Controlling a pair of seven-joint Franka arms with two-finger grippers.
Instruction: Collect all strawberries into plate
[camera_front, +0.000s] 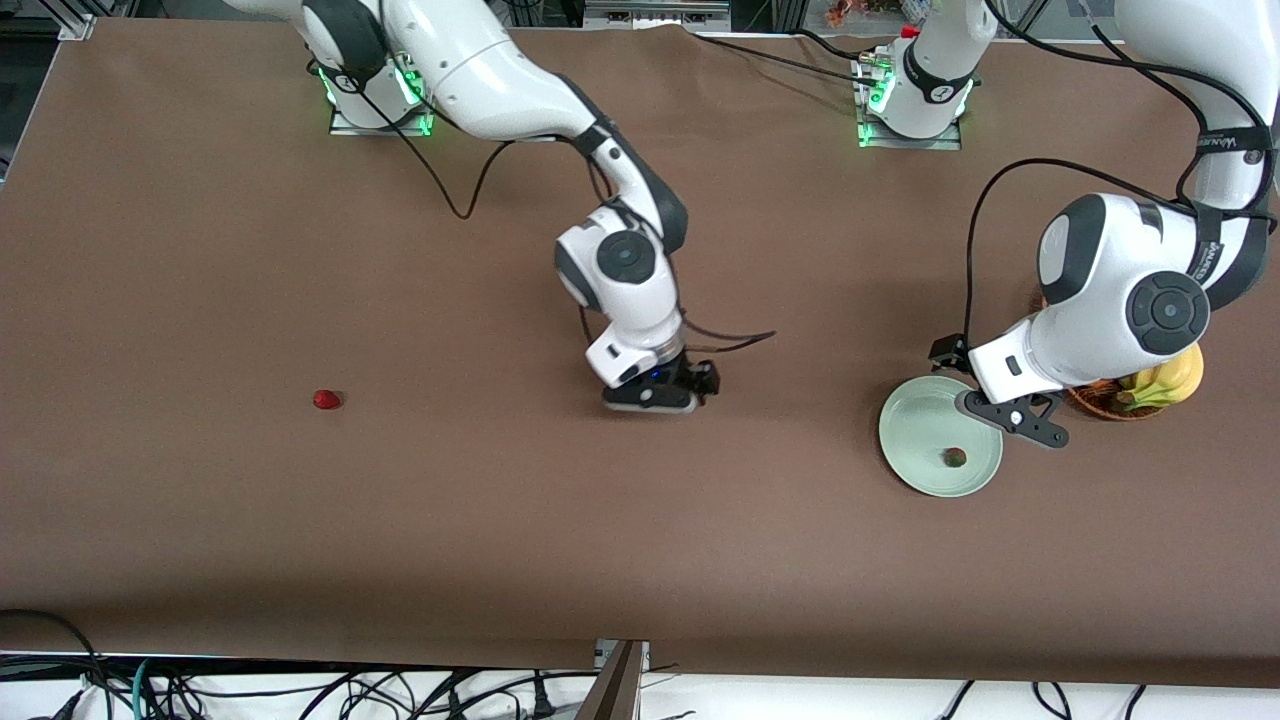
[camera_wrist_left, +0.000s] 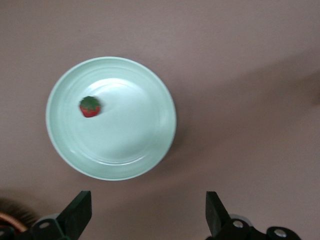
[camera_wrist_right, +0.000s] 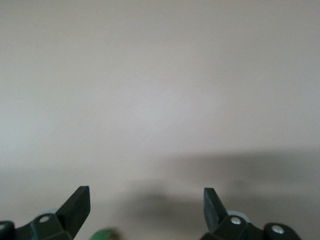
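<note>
A pale mint-green plate (camera_front: 920, 432) lies toward the left arm's end of the table, with one strawberry (camera_front: 955, 458) in it. In the left wrist view that strawberry (camera_wrist_left: 90, 107) sits off-centre in the plate (camera_wrist_left: 132, 132). My left gripper (camera_front: 1010, 420) hangs open and empty over the plate's rim on the basket side, and both fingers (camera_wrist_left: 79, 206) stand wide apart. A second strawberry (camera_front: 327, 400) lies alone toward the right arm's end. My right gripper (camera_front: 655, 400) is low over the table's middle and open (camera_wrist_right: 145, 196). A green leafy cap (camera_wrist_right: 105, 234) shows close by one finger.
A brown wicker basket (camera_front: 1100, 402) with bananas (camera_front: 1170, 382) stands beside the plate, partly under the left arm's wrist. Brown table covering runs between the two grippers. Cables hang past the table edge nearest the front camera.
</note>
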